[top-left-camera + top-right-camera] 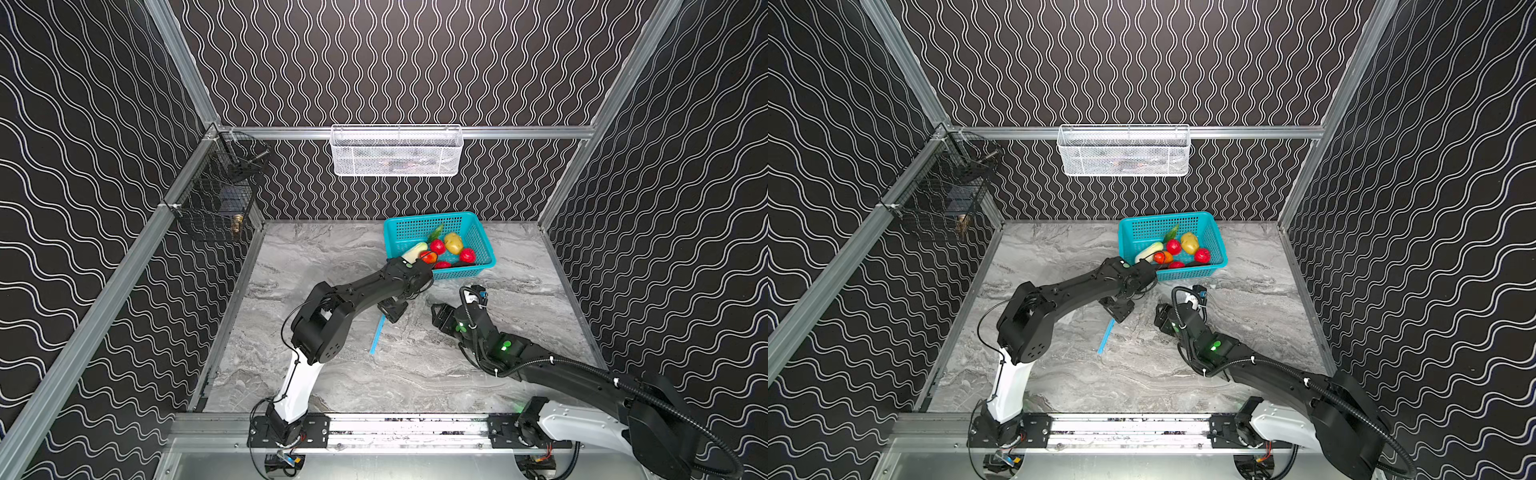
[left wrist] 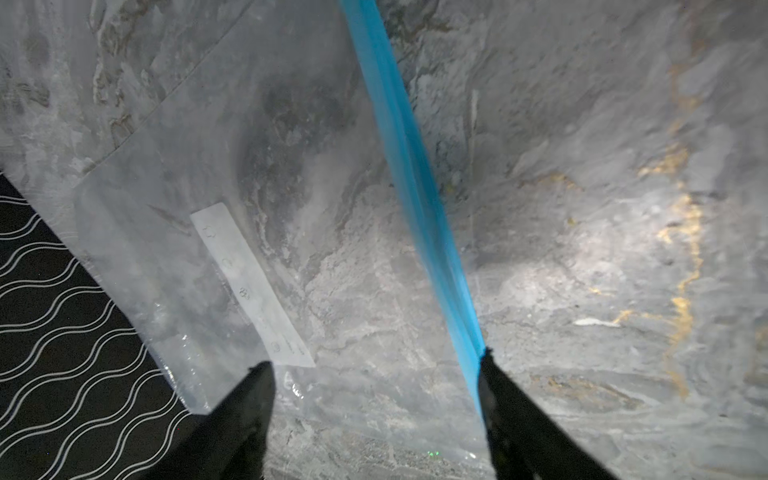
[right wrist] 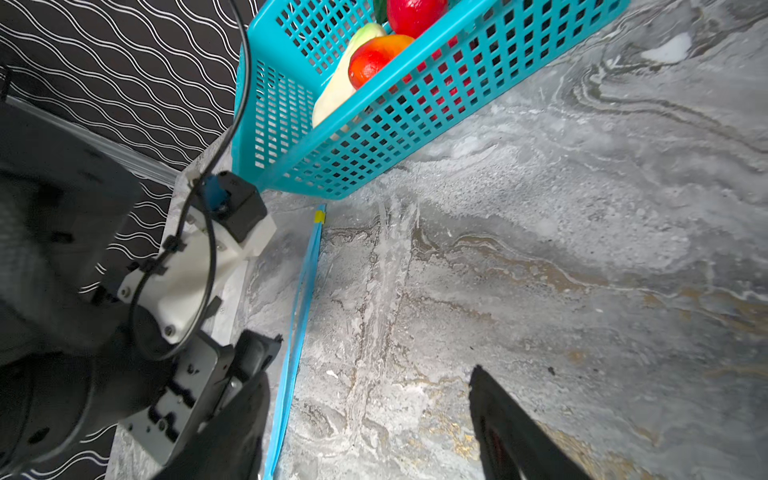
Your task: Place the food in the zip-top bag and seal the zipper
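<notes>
The clear zip-top bag (image 2: pixel 199 174) lies flat on the marble table, mostly under my left arm. Its blue zipper (image 1: pixel 377 334) runs along its mouth, with the yellow slider (image 3: pixel 319 216) at the end near the basket. My left gripper (image 2: pixel 374 368) hovers open over the bag, one fingertip (image 2: pixel 488 370) against the blue strip. My right gripper (image 3: pixel 370 374) stands open just beside the zipper (image 3: pixel 301 299), holding nothing. The food sits in the teal basket (image 1: pixel 428 218): a potato (image 1: pixel 454 242), red round ones (image 1: pixel 468 255), a white-green long one (image 1: pixel 414 252) and a leafy green (image 1: pixel 436 232).
A white mesh basket (image 1: pixel 397 151) hangs on the back rail. A black wire basket (image 1: pixel 216 208) hangs on the left wall. The teal basket (image 1: pixel 1167 216) stands at the table's back, close to the left arm's wrist. Metal rails edge the table.
</notes>
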`<state>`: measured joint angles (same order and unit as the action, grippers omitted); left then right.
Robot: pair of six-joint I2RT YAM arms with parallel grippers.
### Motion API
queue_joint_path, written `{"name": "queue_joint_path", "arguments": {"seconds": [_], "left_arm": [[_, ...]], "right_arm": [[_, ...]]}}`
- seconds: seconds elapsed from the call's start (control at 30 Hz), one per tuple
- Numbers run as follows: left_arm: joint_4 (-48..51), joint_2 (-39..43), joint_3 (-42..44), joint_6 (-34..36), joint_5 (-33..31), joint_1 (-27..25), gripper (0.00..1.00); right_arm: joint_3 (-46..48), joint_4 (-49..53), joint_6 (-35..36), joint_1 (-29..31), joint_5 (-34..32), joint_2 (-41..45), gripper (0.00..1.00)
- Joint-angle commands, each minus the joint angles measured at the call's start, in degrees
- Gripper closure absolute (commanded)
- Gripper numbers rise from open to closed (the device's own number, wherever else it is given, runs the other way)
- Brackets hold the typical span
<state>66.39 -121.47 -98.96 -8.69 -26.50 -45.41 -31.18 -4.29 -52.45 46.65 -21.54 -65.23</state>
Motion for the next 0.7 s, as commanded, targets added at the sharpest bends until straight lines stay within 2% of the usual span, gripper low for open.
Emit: {"name": "queue_joint_path", "arguments": {"seconds": [0.0, 0.07, 0.17, 0.27, 0.47, 0.67], "left_arm": [[3.8, 1.2, -0.4, 1.3, -0.8, -0.1, 0.01], [2.8, 3.6, 0.6, 0.9, -3.0, -0.2, 0.01], [2.9, 4.1, 0.1, 0.6, -4.0, -0.2, 0.01], [2.8, 3.0, -0.9, -0.9, -8.0, -0.3, 0.01], [3.3, 0.5, -2.4, -2.8, -3.0, -0.4, 0.01], [1.8, -0.2, -0.3, -4.4, -4.3, -0.4, 0.13]], "right_arm": [[0.3, -1.1, 1.0, 0.0, -1.4, 0.8, 0.19], [0.2, -1.0, 1.6, 0.0, -1.3, 0.8, 0.17], [-0.1, -0.9, 2.0, 0.0, -1.5, 0.6, 0.01], [-0.9, -0.7, 2.3, 0.0, -1.4, -0.4, 0.01], [-2.2, 0.0, 1.1, 0.0, -0.5, -2.6, 0.01], [-2.0, 1.0, 0.0, 0.0, -0.9, -2.1, 0.01]]}}
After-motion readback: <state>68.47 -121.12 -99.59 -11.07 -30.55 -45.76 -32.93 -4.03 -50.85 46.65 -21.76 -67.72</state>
